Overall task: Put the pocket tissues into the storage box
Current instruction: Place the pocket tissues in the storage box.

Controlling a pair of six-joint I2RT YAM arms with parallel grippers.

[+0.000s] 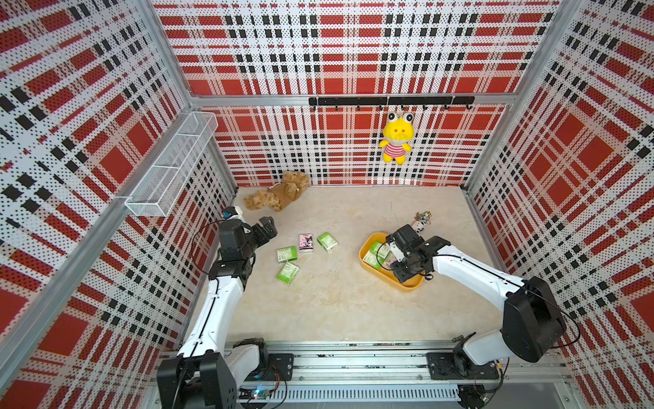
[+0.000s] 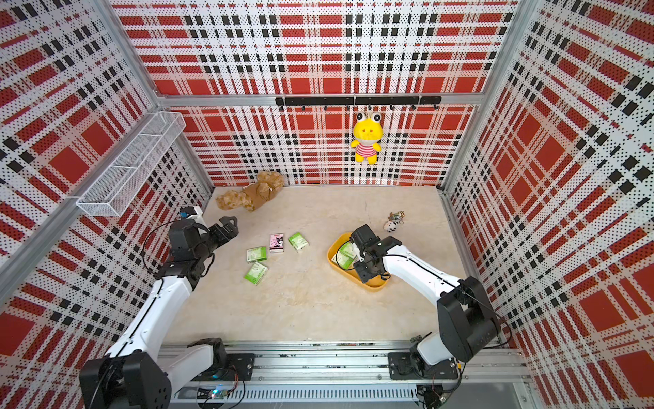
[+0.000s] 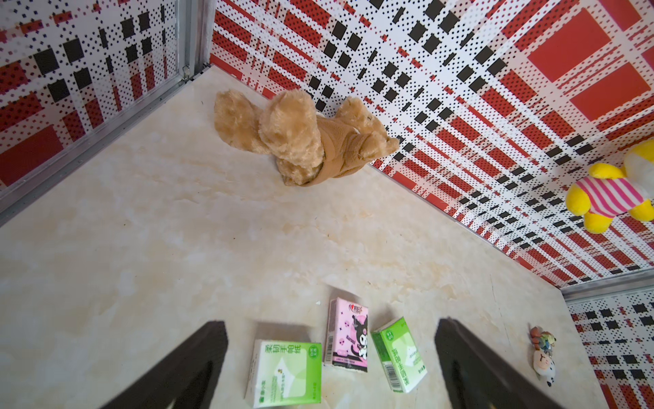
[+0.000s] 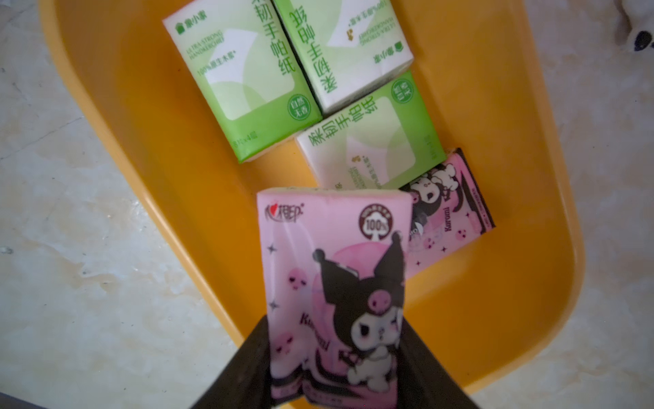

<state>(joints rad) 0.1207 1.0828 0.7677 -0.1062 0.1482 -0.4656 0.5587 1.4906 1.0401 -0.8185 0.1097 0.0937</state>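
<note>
Right gripper (image 4: 336, 354) pinches one pink packet (image 4: 332, 269) at its lower end, with the two black fingers pressed on its two sides, and holds it over the storage box (image 4: 141, 159). Whether this packet touches the floor of the box, I cannot tell. Inside the box already lie four packets: three green packets (image 4: 244, 81), close together and touching each other, and one second pink packet (image 4: 449, 212), partly under a green one. On the table (image 1: 336, 301) four more packets lie between the two arms, well apart from the box: three loose green packets (image 1: 287, 254) and one loose pink packet (image 1: 305, 242). So nine packets can be counted in all, six green and three pink. Left gripper (image 1: 268, 226) hangs above the table near these loose packets, with its jaws spread wide and nothing between them. One small keychain trinket (image 1: 421, 221) lies just beside the far end of the box. One brown plush bear (image 1: 279, 193) lies at the back wall, and one yellow plush frog (image 1: 396, 138) hangs from the black hook rail (image 1: 389, 101).
</note>
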